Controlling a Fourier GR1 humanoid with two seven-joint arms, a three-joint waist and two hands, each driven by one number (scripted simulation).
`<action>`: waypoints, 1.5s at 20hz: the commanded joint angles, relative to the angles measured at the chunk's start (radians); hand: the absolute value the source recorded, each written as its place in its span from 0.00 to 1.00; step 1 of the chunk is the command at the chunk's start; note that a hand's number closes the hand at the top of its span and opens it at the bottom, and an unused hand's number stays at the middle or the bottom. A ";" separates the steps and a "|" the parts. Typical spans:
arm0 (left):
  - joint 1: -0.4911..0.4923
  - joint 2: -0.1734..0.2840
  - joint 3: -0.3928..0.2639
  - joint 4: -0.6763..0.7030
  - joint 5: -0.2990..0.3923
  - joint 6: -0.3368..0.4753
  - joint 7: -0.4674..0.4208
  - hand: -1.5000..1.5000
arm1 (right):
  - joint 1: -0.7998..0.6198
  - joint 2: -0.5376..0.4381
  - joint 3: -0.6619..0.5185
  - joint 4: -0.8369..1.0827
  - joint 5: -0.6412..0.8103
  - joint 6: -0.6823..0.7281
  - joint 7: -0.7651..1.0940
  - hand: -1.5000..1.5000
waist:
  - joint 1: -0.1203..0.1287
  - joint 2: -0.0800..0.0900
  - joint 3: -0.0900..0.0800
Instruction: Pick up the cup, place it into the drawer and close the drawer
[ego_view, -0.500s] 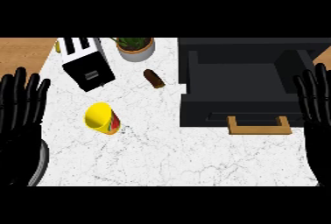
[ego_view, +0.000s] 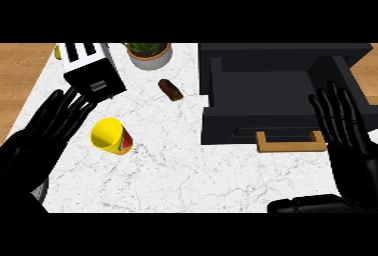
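Since half a second ago the left hand (ego_view: 46, 131) has swung inward from the left edge and now leans over the counter's left part, its straight fingertips pointing up and to the right toward the toaster. The right hand (ego_view: 345, 131) has also come in from the right edge and stands over the right side of the drawer, fingers spread and pointing up; the cup has not shifted.

Both hands are released, fingers straight, holding nothing. The left hand's fingers lie just left of the cup (ego_view: 111, 136), near it but apart, with a strip of bare marble between them. The cup is yellow, with a red and green patch on its side, and stands upright with its open mouth facing up. It rests on the white marble counter (ego_view: 184, 170), well apart from the right hand.

Above the left fingertips sits the black toaster (ego_view: 92, 74), tilted, with dark slots in a white top. To its right stands a potted plant (ego_view: 150, 52) in a pale pot, and below that a small brown object (ego_view: 170, 89) lies on the marble. The black drawer (ego_view: 258, 90) stands pulled open at the upper right, its inside dark, and a tan handle (ego_view: 290, 141) sticks out at its front edge, just left of the right hand's palm
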 joint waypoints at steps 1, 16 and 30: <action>-0.057 0.116 0.087 0.170 0.253 -0.170 0.063 0.00 | -0.001 -0.035 -0.018 0.030 -0.046 0.050 0.032 0.00 | 0.000 -0.002 0.000; -0.298 0.118 0.115 0.913 -0.183 -0.393 -0.307 0.00 | -0.184 -0.053 -0.090 0.239 -0.060 0.088 -0.025 0.00 | 0.005 -0.004 0.000; -0.500 0.134 0.076 1.475 -0.493 -0.268 -0.745 0.00 | -0.286 -0.114 -0.162 0.149 -0.159 0.120 0.143 0.00 | -0.023 0.002 -0.003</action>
